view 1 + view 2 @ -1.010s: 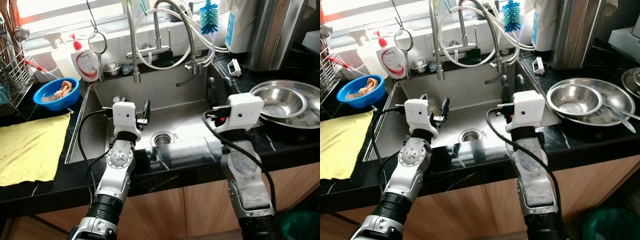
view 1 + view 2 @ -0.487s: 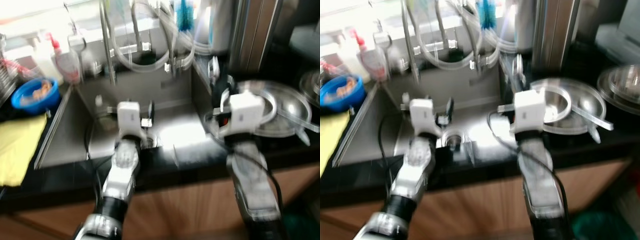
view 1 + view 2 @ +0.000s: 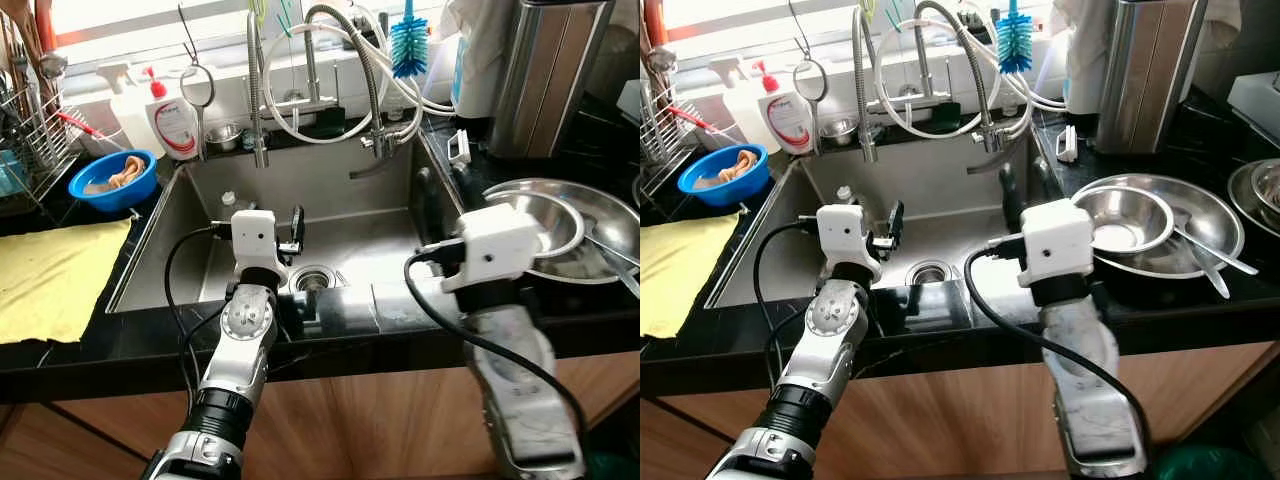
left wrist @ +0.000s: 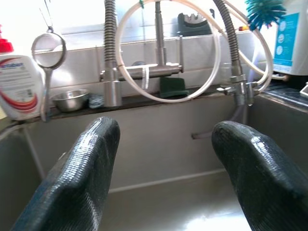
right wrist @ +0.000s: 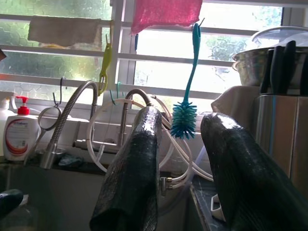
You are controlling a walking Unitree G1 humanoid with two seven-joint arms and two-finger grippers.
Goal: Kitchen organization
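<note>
Broadly, the stainless steel sink basin (image 3: 380, 235) lies nearly bare before the robot, flanked by a yellow drying cloth (image 3: 50, 280) and nested steel bowls (image 3: 1155, 225) on the black counter, probably waiting to be put away. Both arms reach over the basin's front edge: the left gripper (image 4: 163, 163) and the right gripper (image 5: 185, 168) hang spread apart, grasping nothing, seemingly poised between steps.
</note>
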